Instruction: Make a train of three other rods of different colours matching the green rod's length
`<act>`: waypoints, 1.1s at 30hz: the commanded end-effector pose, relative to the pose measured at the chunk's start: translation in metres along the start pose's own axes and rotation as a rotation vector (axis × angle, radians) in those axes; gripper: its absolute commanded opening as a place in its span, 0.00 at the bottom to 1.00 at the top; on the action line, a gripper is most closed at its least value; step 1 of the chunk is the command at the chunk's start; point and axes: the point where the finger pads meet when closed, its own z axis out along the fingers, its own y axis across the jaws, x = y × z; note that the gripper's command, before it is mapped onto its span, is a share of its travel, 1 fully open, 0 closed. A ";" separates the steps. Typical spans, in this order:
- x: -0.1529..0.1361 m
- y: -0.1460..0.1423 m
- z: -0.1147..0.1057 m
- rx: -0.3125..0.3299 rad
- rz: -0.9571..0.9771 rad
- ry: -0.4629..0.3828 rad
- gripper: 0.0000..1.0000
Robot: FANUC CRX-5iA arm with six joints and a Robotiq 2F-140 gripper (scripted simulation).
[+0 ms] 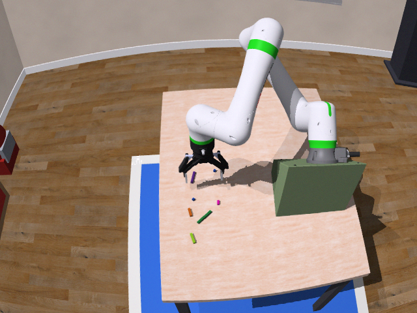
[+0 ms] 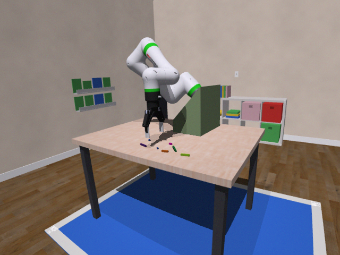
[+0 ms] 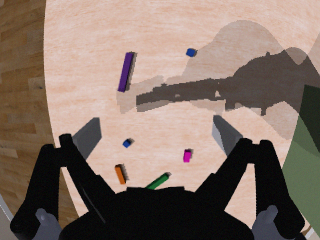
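Top view finds the gripper (image 1: 203,178) (image 2: 154,134) (image 3: 156,126) above the table (image 1: 269,242) (image 2: 109,137) (image 3: 240,15), pointing down, with its jaws fully apart. No rod is held between them. In the wrist view the two fingertips (image 1: 186,178) (image 2: 147,133) stand well apart, one on each side of the frame, and neither is seen touching a rod.

Rods, condition as found: all lie separately on the table, and no three are joined in a line. The green rod (image 1: 204,216) (image 2: 174,149) (image 3: 159,181) lies at a slant; the wrist view shows only part of it, the rest being hidden by the gripper body. The orange rod (image 1: 190,212) (image 2: 164,151) (image 3: 120,174) lies near it, well short of contact. The magenta rod (image 1: 217,202) (image 2: 170,143) (image 3: 187,156) lies near the green rod's other end, also apart from it.

One blue rod (image 1: 193,199) (image 2: 157,148) (image 3: 127,143) sits between the purple rod (image 1: 193,177) (image 2: 143,144) (image 3: 126,72) and the orange one. A second blue piece (image 1: 214,170) (image 2: 149,139) (image 3: 191,52) lies apart from the purple rod, toward the arm's green pedestal (image 1: 316,192) (image 2: 210,109) (image 3: 305,165). The lime rod (image 1: 193,238) (image 2: 185,154) lies beyond the orange and green rods, outside the wrist view. A dark shadow (image 1: 249,173) (image 2: 162,137) (image 3: 200,90) falls across the table near the purple rod.
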 end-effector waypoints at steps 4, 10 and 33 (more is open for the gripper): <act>0.000 0.000 0.000 0.000 -0.108 0.000 1.00; 0.000 0.000 0.000 0.000 -0.335 0.000 1.00; 0.000 0.000 0.000 0.000 -1.005 0.000 1.00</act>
